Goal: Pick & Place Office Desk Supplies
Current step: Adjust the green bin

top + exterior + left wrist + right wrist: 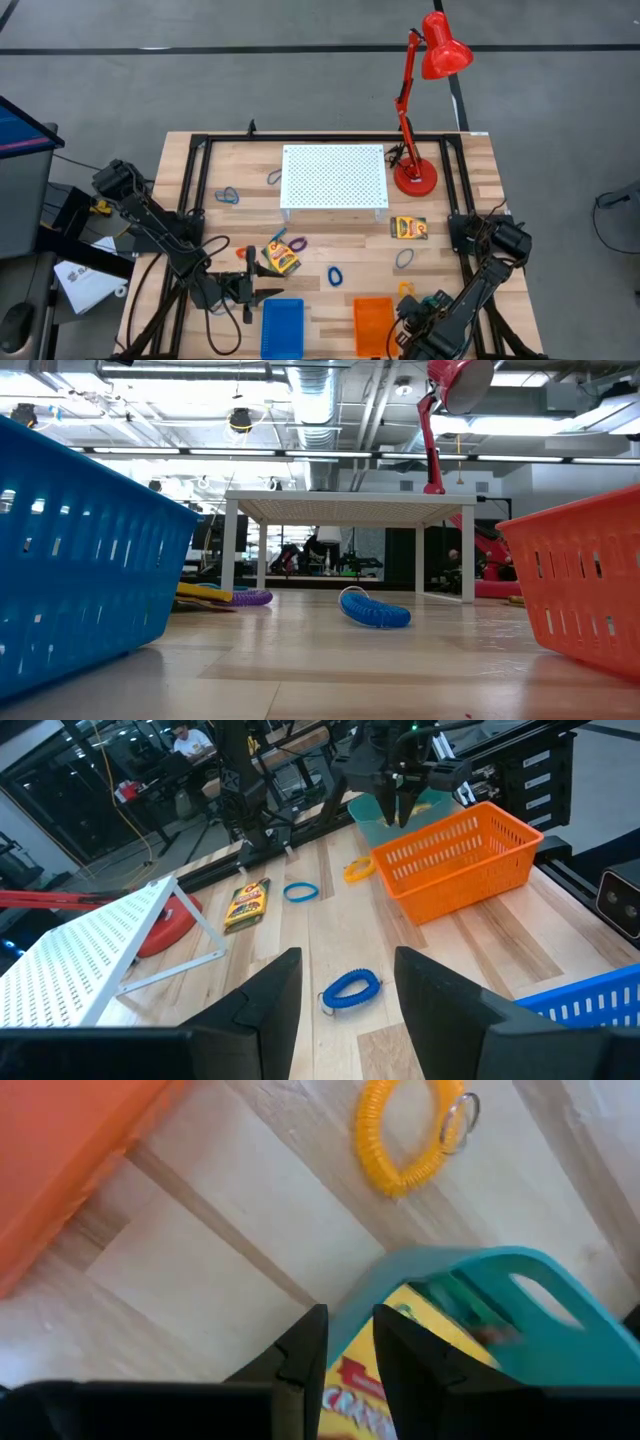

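Observation:
My right gripper (350, 1320) points down beside the orange basket (372, 325) and is part open over a teal plastic bin (500, 1295) with a yellow crayon box (370, 1375) showing inside it. A yellow coil loop (410, 1135) lies on the table just beyond. My left gripper (350, 1005) hangs open and level near the table's left front, touching nothing. A blue coil loop (350, 988) lies on the wood ahead of its fingers. Another crayon box (408, 228) and a grey loop (404, 258) lie at the right, and a crayon box (282, 258) with orange and purple loops lies at centre. My right gripper holds its two fingers parted over the near edge of the teal bin, coming from above and pointing down. The teal bin stands on the table with the yellow box inside it.
A blue basket (282, 327) stands at the front beside the orange one. The white perforated stand (333, 178) and the red lamp (414, 176) fill the far middle and right. Loops (228, 195) lie at the far left. A black frame runs round the table.

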### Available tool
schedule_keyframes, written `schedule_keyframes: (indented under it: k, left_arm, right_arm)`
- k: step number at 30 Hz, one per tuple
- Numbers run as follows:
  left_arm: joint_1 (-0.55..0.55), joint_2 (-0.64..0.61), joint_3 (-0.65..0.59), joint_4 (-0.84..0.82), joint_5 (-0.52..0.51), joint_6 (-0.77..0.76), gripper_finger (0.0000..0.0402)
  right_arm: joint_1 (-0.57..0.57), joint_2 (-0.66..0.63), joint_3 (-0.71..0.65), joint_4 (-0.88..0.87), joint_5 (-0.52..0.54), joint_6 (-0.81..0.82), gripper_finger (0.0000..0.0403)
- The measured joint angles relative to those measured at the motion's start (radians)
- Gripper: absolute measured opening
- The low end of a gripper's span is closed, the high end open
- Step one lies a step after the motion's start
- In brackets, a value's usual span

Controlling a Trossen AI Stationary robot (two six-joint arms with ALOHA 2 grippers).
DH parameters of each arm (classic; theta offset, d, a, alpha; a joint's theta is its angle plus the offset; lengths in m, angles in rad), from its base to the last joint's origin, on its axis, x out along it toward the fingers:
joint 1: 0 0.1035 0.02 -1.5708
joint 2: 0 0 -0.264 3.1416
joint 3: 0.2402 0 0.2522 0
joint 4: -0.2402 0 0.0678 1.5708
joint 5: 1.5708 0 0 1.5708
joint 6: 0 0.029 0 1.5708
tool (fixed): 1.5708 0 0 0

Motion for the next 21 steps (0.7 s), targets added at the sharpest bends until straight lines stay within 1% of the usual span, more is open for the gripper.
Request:
schedule_keyframes:
  k: [3,8,15,21]
  left_arm:
    - [0.0,0.0,0.0,0.0,0.0,0.0,0.0154]
    - [0.0,0.0,0.0,0.0,0.0,0.0,0.0154]
    - [0.0,0.0,0.0,0.0,0.0,-0.005,0.0154]
    - [0.0,0.0,0.0,0.0,0.0,-0.008,0.0154]
  right_arm:
    - [0.001,0.0,-0.016,0.005,-0.043,-0.004,0.0082]
    - [0.013,0.0,-0.012,-0.027,-0.055,0.0,0.0082]
    - [0.011,-0.001,-0.011,-0.036,-0.103,0.0,0.0082]
    - [0.012,-0.006,0.056,-0.088,-0.093,0.0,0.0082]
